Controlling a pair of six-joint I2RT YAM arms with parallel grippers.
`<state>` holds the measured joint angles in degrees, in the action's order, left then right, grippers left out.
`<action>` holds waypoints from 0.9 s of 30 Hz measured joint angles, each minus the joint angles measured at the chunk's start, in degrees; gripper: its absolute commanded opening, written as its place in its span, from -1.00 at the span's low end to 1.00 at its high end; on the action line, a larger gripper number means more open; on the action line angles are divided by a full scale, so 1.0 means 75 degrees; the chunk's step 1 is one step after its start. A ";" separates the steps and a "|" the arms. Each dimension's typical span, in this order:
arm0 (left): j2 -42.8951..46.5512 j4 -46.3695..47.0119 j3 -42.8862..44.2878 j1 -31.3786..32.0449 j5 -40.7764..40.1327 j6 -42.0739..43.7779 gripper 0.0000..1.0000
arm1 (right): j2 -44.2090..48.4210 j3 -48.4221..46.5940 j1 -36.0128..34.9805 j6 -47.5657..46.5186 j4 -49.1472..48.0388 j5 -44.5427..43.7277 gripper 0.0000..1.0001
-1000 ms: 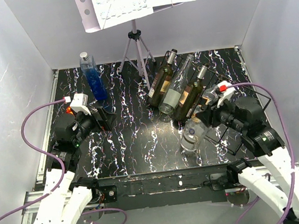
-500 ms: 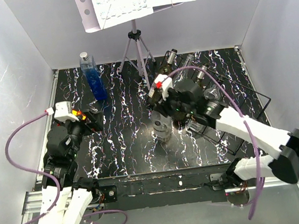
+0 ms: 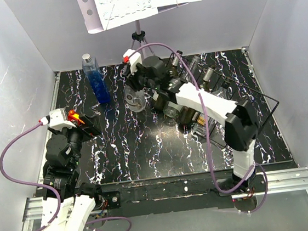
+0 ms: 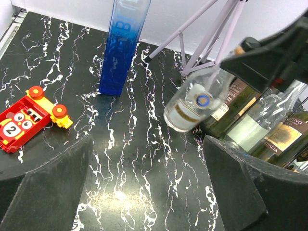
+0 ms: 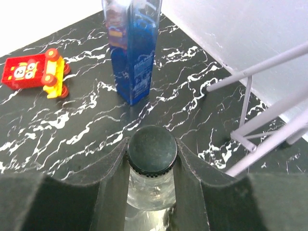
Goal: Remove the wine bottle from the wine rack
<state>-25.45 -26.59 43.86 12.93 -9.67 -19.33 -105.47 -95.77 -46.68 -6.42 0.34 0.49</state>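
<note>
Sitting spread and empty at the near left, the left hand (image 4: 147,142) takes no part. Farther along, past the blue bottle (image 3: 95,80), the right hand (image 5: 152,144) pinches the wine bottle (image 4: 195,103) by its capped neck. The bottle is tilted, apparently off the tabletop (image 3: 141,150), beside the music stand (image 3: 140,45) legs and left of the wine rack (image 3: 268,97), apart from it. So the removal looks done — what seems left is setting it down and letting go — while other bottles (image 3: 182,98) lie in the rack.
</note>
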 measured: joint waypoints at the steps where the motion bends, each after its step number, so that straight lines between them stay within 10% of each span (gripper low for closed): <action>1: 0.0000 -0.0003 0.0000 0.0000 0.0000 -0.0003 0.96 | -0.0315 -0.0332 0.0000 0.0000 0.0006 -0.0038 -0.97; 9: 0.0000 -0.0003 0.0000 0.0000 0.0003 -0.0029 0.96 | -0.1734 -0.1518 0.0000 0.0020 0.0020 -0.0251 -0.97; 16: -0.0023 0.0000 0.0000 0.0003 0.0047 -0.0026 0.96 | -0.2075 -0.1807 0.0006 0.0090 -0.0038 -0.0408 0.10; 27: -0.0050 0.0000 0.0000 0.0003 0.0175 -0.0026 0.96 | -0.1571 -0.1824 0.0020 0.0073 -0.0822 -0.0714 0.50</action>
<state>-25.82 -26.59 43.86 12.95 -8.36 -19.53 -117.25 -109.45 -46.52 -5.87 -5.82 -4.86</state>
